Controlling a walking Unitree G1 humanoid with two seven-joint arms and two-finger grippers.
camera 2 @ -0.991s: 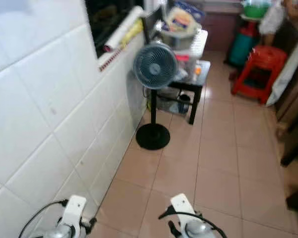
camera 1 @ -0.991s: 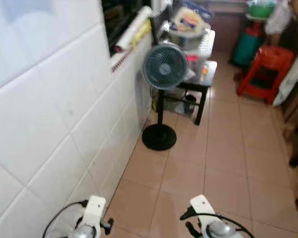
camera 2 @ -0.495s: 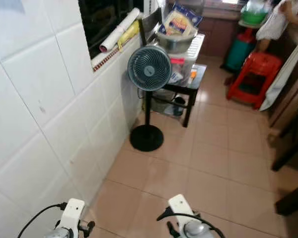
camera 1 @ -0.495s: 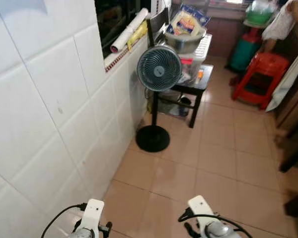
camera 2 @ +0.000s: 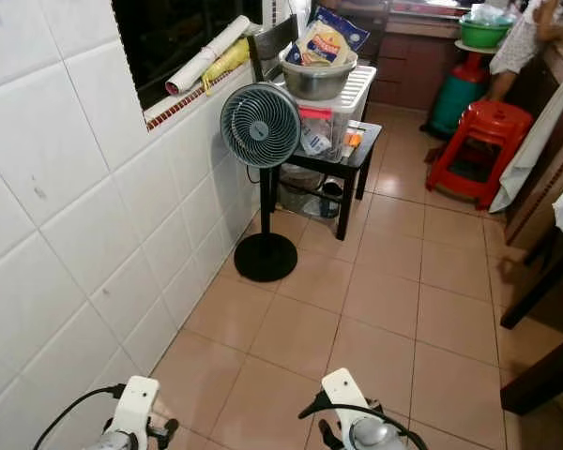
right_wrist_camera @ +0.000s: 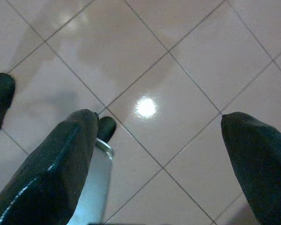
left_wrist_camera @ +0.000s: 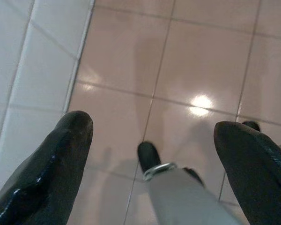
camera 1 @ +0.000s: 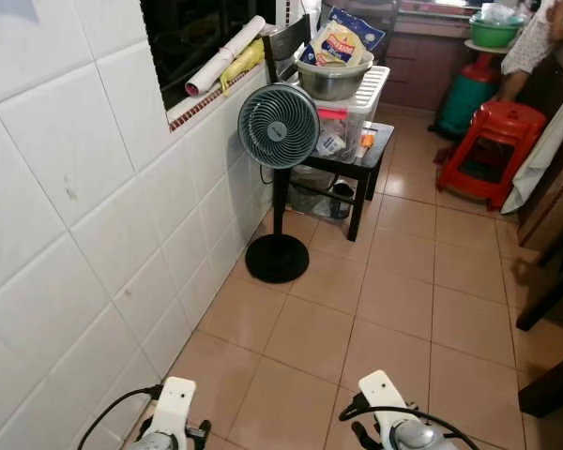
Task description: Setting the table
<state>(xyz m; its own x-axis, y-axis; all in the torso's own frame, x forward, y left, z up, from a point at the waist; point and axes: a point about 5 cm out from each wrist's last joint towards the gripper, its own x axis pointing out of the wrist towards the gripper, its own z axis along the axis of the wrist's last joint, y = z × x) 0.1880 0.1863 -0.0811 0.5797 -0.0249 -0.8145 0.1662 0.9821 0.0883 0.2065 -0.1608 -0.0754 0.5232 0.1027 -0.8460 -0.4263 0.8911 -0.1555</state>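
A dark wooden table edge [camera 2: 544, 375], at the lower right of the right eye frame, is the nearest thing we can link to the task; little of it shows, and we see no dishes or cutlery on it from here. We judge the wood stiff and heavy, a surface to set things on, not something to grasp. Tableware is not in hand yet.

The likeliest source of ware sits at the upper middle: a round stainless steel bowl [camera 1: 334, 79] with a yellow snack packet [camera 1: 336, 43] in it, resting on a white slatted plastic crate [camera 1: 371, 90] on a small black chair. We expect the bowl to be rigid, smooth and slippery, light unless filled, and best pinched at its rim.

A grey round pedestal fan [camera 1: 279, 126] on a black disc base [camera 1: 277, 258] stands just beside that chair, close to the glossy white tiled wall [camera 1: 84, 206]. The floor is shiny beige ceramic tile [camera 1: 394, 300]. A red plastic stool [camera 1: 494, 131] and a green plastic container [camera 1: 468, 86] stand at the upper right, where a person's sleeve shows at the frame edge.

Both arms hang low at the bottom edge. The left gripper [left_wrist_camera: 152, 140] and the right gripper [right_wrist_camera: 159, 136] each hold their 2 black fingers spread wide over bare floor, with nothing between them.
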